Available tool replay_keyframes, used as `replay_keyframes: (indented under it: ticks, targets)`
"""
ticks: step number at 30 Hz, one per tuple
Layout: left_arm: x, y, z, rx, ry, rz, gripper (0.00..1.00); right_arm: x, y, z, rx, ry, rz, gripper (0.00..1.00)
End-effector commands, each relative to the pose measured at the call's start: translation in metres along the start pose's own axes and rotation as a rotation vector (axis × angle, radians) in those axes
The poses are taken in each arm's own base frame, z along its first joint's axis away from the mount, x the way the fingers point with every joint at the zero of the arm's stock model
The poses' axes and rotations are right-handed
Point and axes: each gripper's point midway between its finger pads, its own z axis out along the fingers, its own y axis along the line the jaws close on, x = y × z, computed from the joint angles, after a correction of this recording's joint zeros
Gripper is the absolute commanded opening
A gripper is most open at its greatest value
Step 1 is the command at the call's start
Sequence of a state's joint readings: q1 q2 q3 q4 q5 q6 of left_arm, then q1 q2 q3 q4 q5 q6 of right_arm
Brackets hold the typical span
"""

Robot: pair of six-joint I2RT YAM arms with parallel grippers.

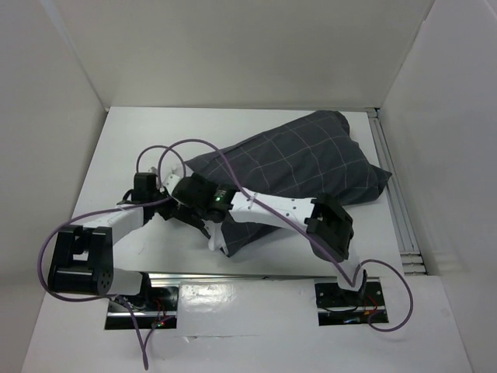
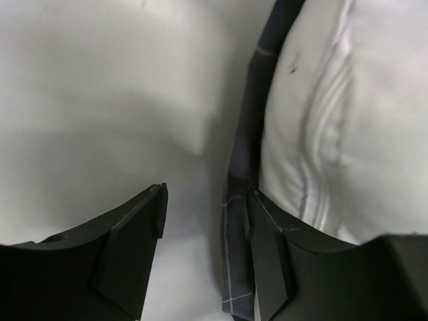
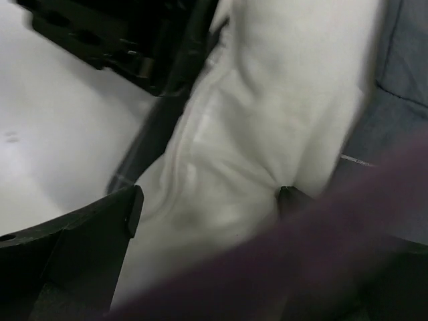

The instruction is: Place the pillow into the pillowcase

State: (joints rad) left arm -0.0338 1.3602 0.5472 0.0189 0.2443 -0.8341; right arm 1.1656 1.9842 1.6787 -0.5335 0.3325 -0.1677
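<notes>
The pillowcase is laid across the table with the pillow mostly sheathed, its white end exposed at the near mouth. The left gripper is held apart, with the pillowcase just beside one finger. The right gripper is spread wide astride the pillow, partly masked by a purple cable.

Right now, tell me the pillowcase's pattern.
The pillowcase: dark grey, thin pale grid; clearest in the top view.
</notes>
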Motion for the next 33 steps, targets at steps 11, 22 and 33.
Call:
replay_keyframes:
  ticks: [11, 22, 33]
  targets:
    - [0.014, -0.059, 0.050, 0.149, 0.069, 0.165, 0.47, -0.007, -0.092, -0.032, 0.658, -0.019, 0.076, 0.06]
    - [-0.025, -0.132, -0.006, 0.248, -0.100, 0.257, 0.00, -0.031, -0.080, -0.060, 0.418, -0.179, 0.142, 0.00]
    - [-0.045, -0.159, -0.145, 0.270, -0.378, 0.306, 0.00, 0.054, -0.105, 0.047, 0.577, -0.004, 0.520, 0.00]
